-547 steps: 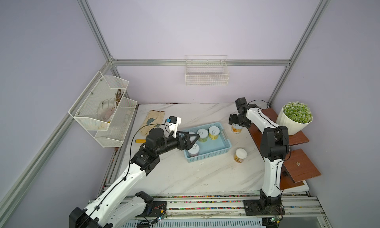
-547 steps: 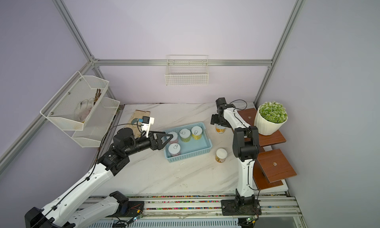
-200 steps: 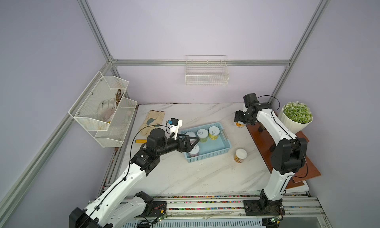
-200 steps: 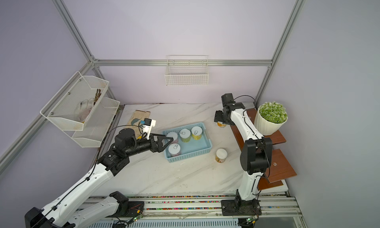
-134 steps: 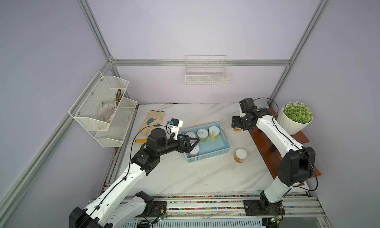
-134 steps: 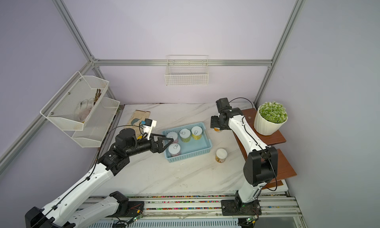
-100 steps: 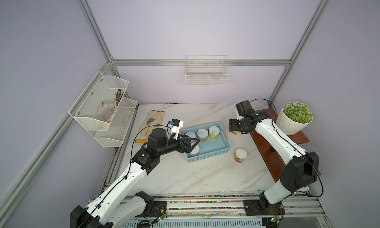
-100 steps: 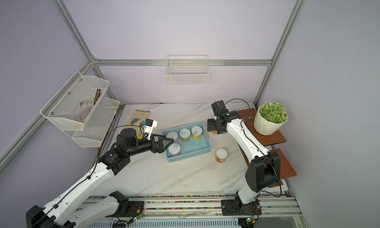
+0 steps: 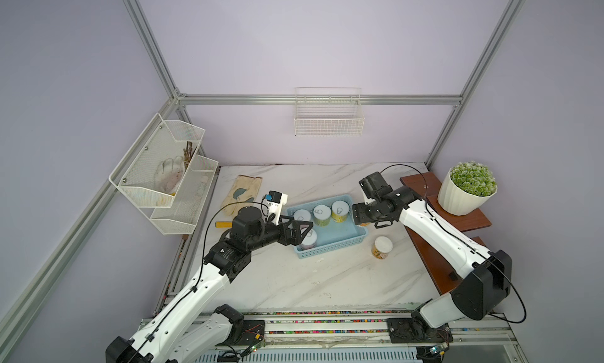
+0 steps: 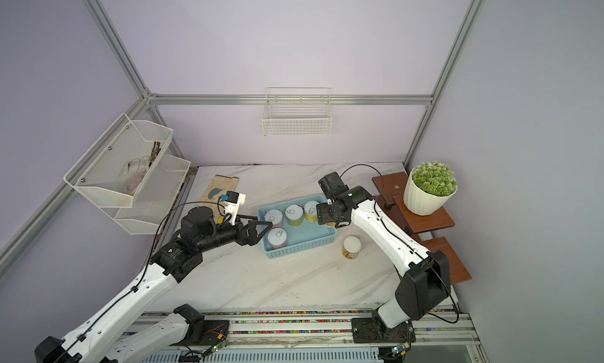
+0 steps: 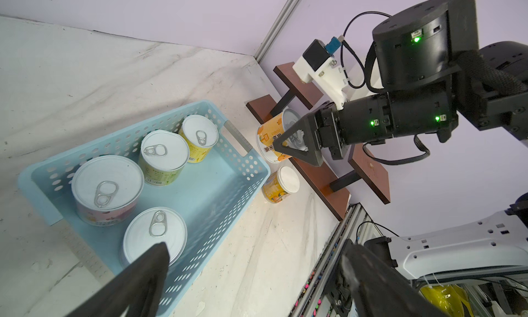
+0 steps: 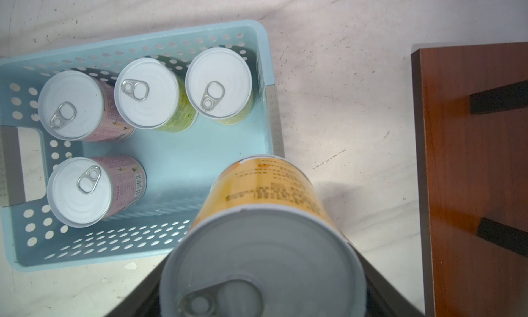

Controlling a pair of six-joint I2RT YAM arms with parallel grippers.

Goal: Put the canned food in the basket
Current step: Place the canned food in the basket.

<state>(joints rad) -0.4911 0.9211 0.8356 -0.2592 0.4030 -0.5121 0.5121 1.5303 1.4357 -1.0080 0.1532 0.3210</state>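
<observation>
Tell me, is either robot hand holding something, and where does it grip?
The right hand holds a small orange-labelled metal can, pinched across its sides at the lid end. The left hand is open and empty.

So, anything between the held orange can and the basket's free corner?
Nothing visible. The orange can, held by the right gripper, hangs at the blue basket's right-end rim; the floor just inside is bare. Four cans stand clear of that spot; the open left gripper is at the opposite end.
</observation>
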